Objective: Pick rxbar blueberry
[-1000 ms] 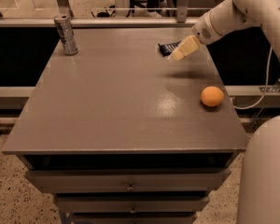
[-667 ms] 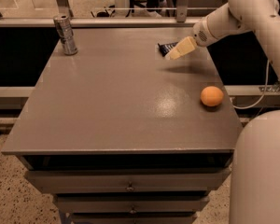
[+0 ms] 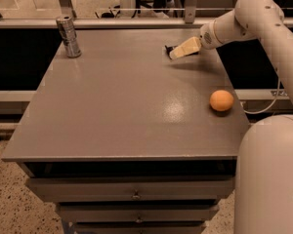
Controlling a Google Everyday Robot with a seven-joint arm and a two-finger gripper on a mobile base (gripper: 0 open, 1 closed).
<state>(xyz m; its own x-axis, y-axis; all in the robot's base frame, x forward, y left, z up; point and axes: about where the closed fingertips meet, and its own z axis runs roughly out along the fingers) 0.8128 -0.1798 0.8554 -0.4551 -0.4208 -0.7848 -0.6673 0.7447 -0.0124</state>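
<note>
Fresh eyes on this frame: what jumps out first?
The white arm stretched in from the right, with its end effector low over the far edge of the table, right at a small dark bar. Next, the orange ball near the right edge. Then the metal can upright at the far left corner.

Can back-left on table, ball right, gripper at rxbar blueberry, back-right

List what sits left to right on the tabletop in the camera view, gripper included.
silver can → rxbar blueberry, with the gripper reaching in at it from the right → orange ball
</note>
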